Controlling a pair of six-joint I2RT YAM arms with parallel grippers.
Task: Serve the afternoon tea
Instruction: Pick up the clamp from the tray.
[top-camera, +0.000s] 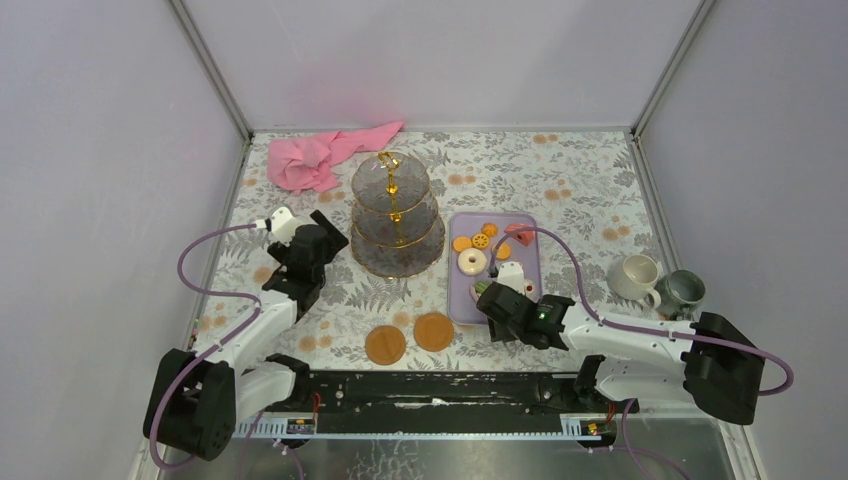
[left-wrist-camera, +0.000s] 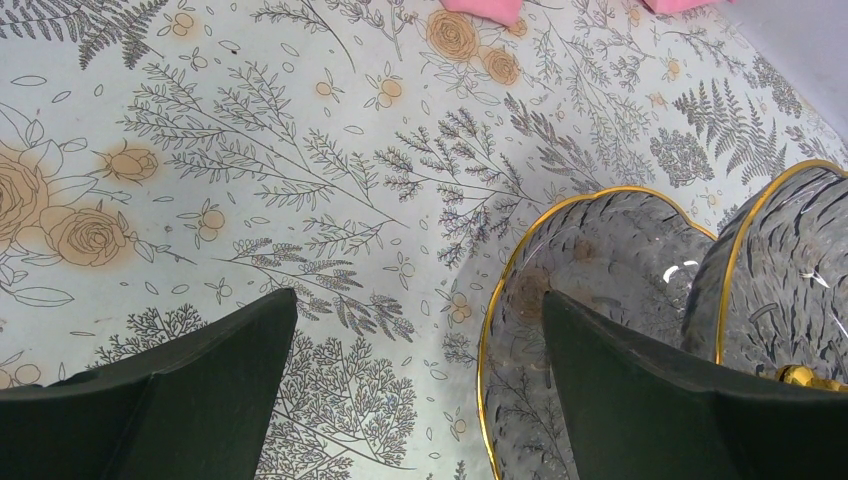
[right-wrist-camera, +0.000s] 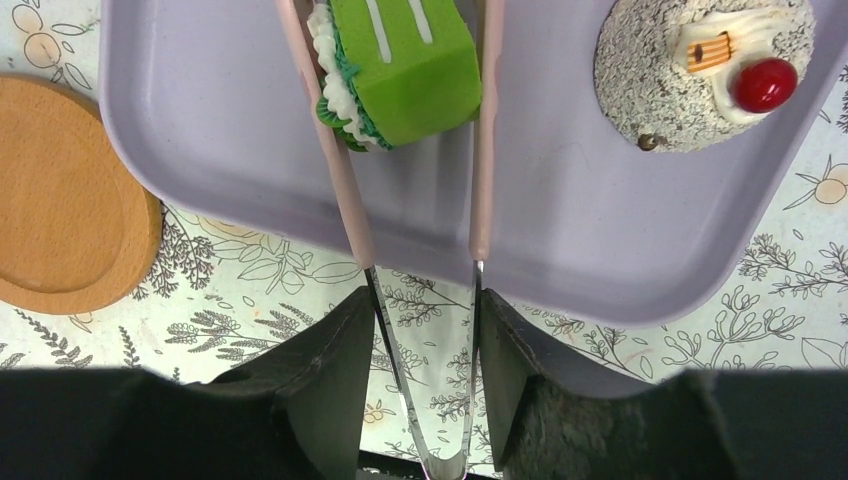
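The three-tier glass stand with its gold stem stands mid-table, its tiers bare. My left gripper hangs open just left of it; in the left wrist view the right finger is over the bottom tier's gold rim. My right gripper is shut on the pink tongs, whose arms flank the green cake on the lilac tray. A cupcake sits beside it. The doughnut and small orange biscuits lie farther up the tray. The cream mug and grey-green mug stand at the right.
Two round wooden discs lie near the front edge, left of the tray. A crumpled pink cloth lies at the back left. Walls close in the table on three sides.
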